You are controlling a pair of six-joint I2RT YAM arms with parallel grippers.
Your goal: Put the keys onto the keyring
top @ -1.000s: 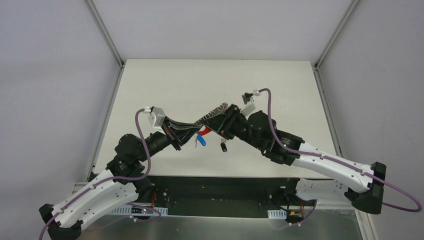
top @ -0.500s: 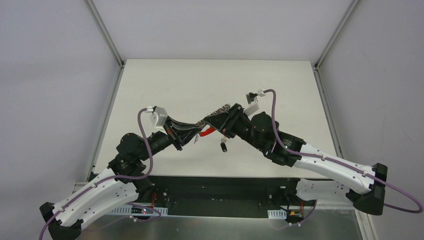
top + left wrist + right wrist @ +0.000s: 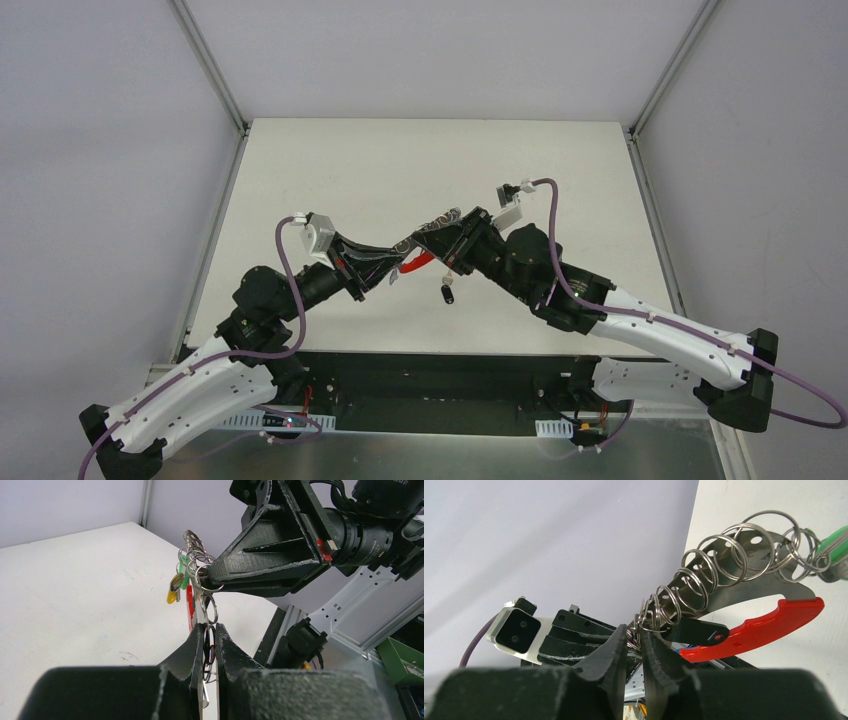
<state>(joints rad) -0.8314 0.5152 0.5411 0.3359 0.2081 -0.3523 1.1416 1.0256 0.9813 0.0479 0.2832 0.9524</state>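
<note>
- Pinches keyring (image 3: 190, 606) shut in left gripper (image 3: 209, 630), aloft over table (image 3: 350, 170).
- Nips it partway along, among split rings (image 3: 704, 575), in clenched right gripper (image 3: 634, 636).
- Runs diagonally between both, red section underneath.
- Hides both pinch points between fingers.
- Crops green key (image 3: 835, 542) at frame edge.

Silvery keyring (image 3: 774, 620) with a curved red section — keys (image 3: 176, 585) with green and yellow heads, a black-headed key (image 3: 448, 293) — off-white worktop (image 3: 400, 160).
</note>
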